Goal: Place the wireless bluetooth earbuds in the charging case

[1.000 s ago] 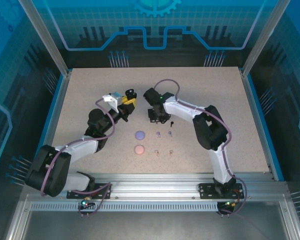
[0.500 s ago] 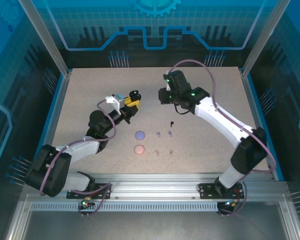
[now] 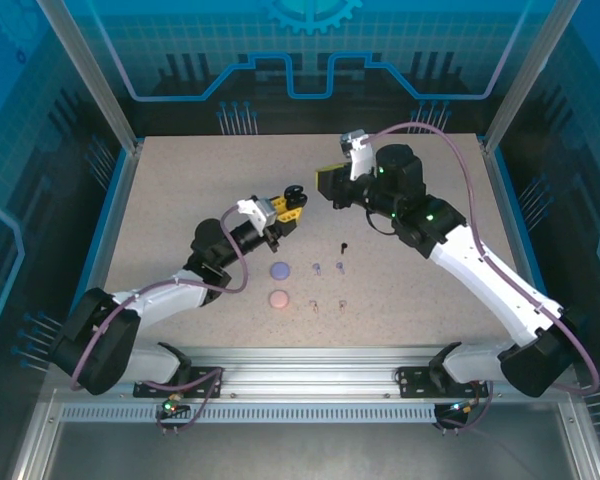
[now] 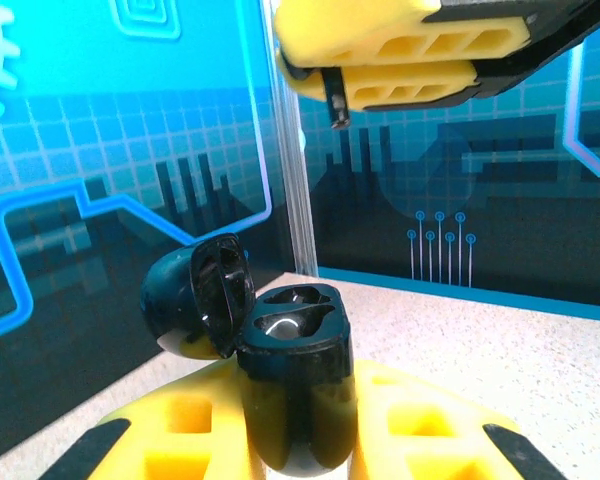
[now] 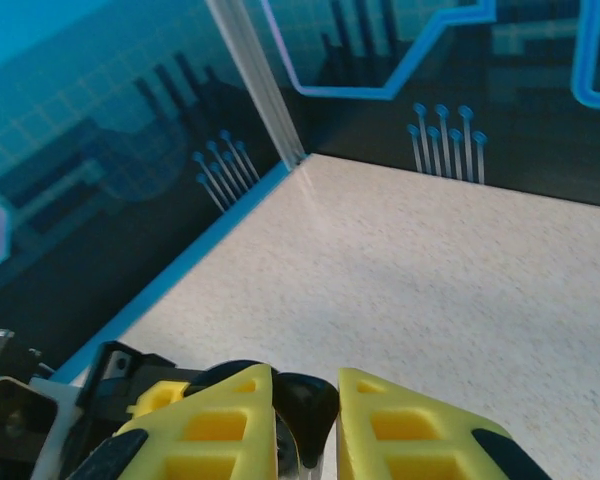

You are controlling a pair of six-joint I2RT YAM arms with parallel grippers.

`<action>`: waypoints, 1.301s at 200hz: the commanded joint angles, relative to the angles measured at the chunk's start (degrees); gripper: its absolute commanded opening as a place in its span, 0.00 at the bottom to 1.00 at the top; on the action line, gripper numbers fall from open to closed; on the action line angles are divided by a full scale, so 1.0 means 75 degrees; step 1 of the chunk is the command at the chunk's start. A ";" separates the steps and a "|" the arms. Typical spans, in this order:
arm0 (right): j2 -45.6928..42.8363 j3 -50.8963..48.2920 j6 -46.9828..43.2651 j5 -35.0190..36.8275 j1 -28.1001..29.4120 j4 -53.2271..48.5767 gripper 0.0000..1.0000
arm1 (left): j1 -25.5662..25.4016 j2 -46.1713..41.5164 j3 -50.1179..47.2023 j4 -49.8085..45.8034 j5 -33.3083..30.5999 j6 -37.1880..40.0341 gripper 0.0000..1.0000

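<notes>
2 end effectors face each other above the far half of the table, about midway between its left and right edges. The left end effector is clamped on the black charging case, holding it upright with the lid swung back. That probably serves to present the 2 wells to the other arm. The right end effector hangs just beyond and above it, its yellow fingers pinched on a black earbud, stem pointing down toward the case but not touching it. I cannot tell whether either well is already filled.

A second black earbud lies on the table nearer the middle. Closer to the near edge sit the lavender case and pink case, with the lavender buds and pinkish buds beside them.

1 second ago the right end effector was low over the table near the black buds. It has since lifted and swung toward the far edge, while the left one has carried the case rightward to meet it. The things on the table have not moved.
</notes>
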 commanded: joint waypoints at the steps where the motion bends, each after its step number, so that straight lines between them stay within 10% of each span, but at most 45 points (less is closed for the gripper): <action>1: -0.0250 -0.0250 -0.0255 -0.0778 0.0049 0.0736 0.18 | -0.0161 0.0009 0.0343 0.0049 -0.0152 0.0559 0.00; 260: 0.0005 -0.0790 -0.0548 -0.0155 0.0635 0.0734 0.15 | -0.0440 -0.0082 0.0517 -0.0167 -0.0206 0.0782 0.00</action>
